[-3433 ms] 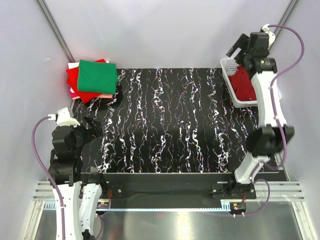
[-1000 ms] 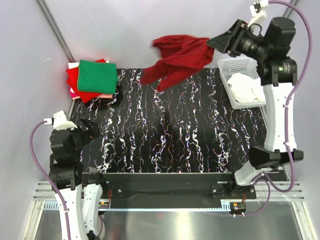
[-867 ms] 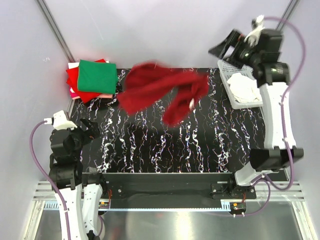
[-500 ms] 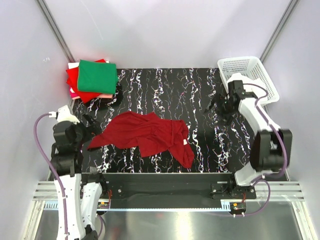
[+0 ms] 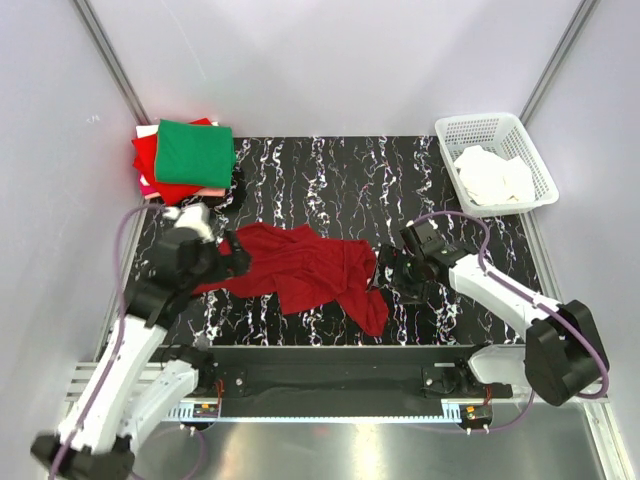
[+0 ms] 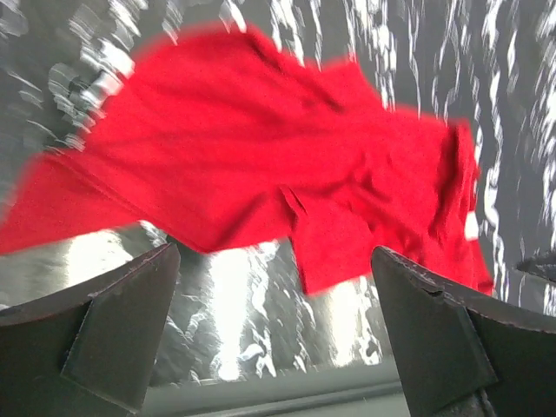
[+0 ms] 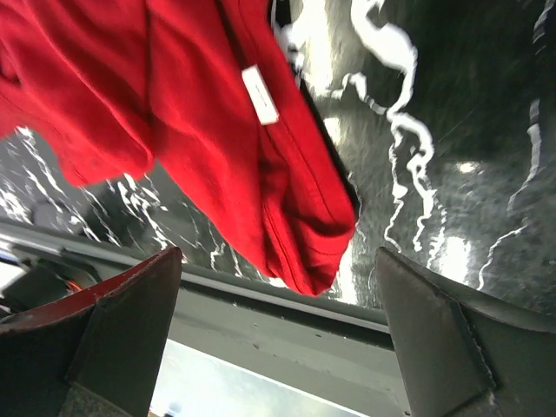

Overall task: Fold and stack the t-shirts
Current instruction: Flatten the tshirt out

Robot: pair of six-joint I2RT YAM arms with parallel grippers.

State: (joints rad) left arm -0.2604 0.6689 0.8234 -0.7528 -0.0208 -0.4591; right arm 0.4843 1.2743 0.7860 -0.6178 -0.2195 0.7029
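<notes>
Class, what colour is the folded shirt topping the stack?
The folded cloth t-shirt is green, clearest from the top external view.

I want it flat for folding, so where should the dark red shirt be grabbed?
Likely by both ends: the shirt lies crumpled, stretched sideways. Left claw takes the left tip from the left, right claw the labelled right edge from the right.

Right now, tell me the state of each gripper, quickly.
Left gripper: open, holding nothing, at the left end of the crimson t-shirt.
Right gripper: open, holding nothing, at the shirt's right end.
</notes>
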